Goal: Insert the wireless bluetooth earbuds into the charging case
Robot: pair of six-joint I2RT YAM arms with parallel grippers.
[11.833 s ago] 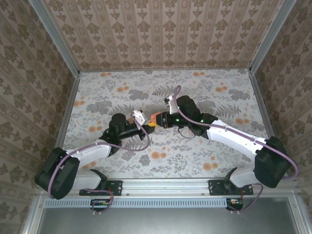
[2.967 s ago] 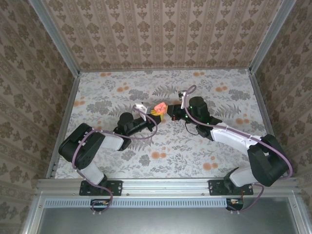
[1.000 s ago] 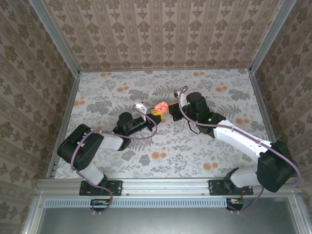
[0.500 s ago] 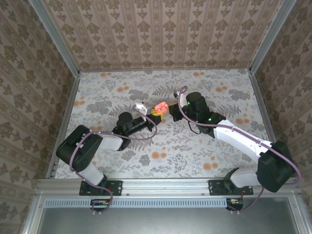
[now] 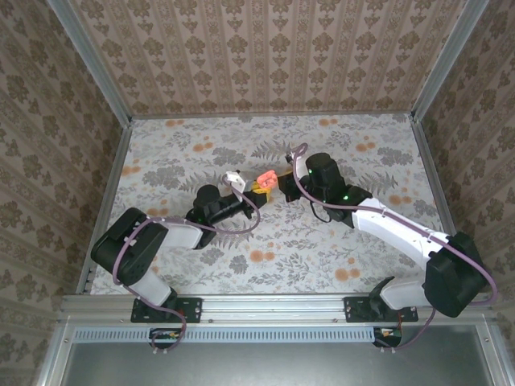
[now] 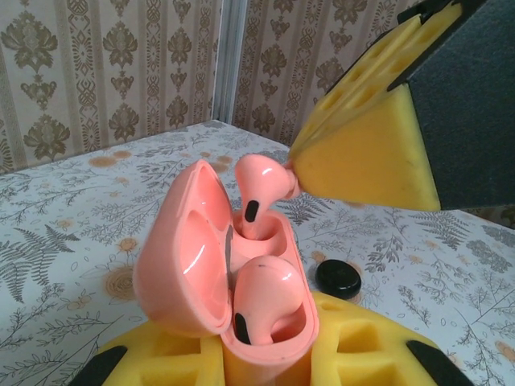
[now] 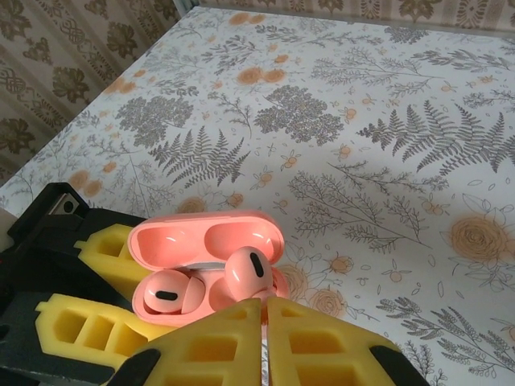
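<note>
Pink plastic stood out from above: the case (image 5: pixel 265 176) sat lid-open between the two arms, clamped at the tips of the left gripper (image 5: pixel 257 186), with the right gripper (image 5: pixel 282 178) closed in just beside it from the other side. The earbuds were too small to tell apart there.

In the left wrist view the left gripper (image 6: pixel 265 366) had its yellow foam fingers (image 6: pixel 378 354) pinching the base of the case (image 6: pixel 181 257), which stood upright between them with the lid swung back. The first earbud (image 6: pixel 265 297) lay seated in the pocket nearer the fingers. The second earbud (image 6: pixel 259 186) hung tilted over the farther pocket, stem pointing down into it and head well clear of the rim, nipped at the tip of the right gripper (image 6: pixel 298 167). A black disc (image 6: pixel 338 277) lay on the table (image 6: pixel 72 209) beyond the fingers, apart from the case.

In the right wrist view the right gripper (image 7: pixel 264 310) had its fingers pressed together on the second earbud (image 7: pixel 245 272) just ahead of their tips. The first earbud (image 7: pixel 169 293) sat beside it in the case (image 7: pixel 205 240).

By my judgement the job was about half done: one bud home, the other lined up but not yet pushed down and let go
</note>
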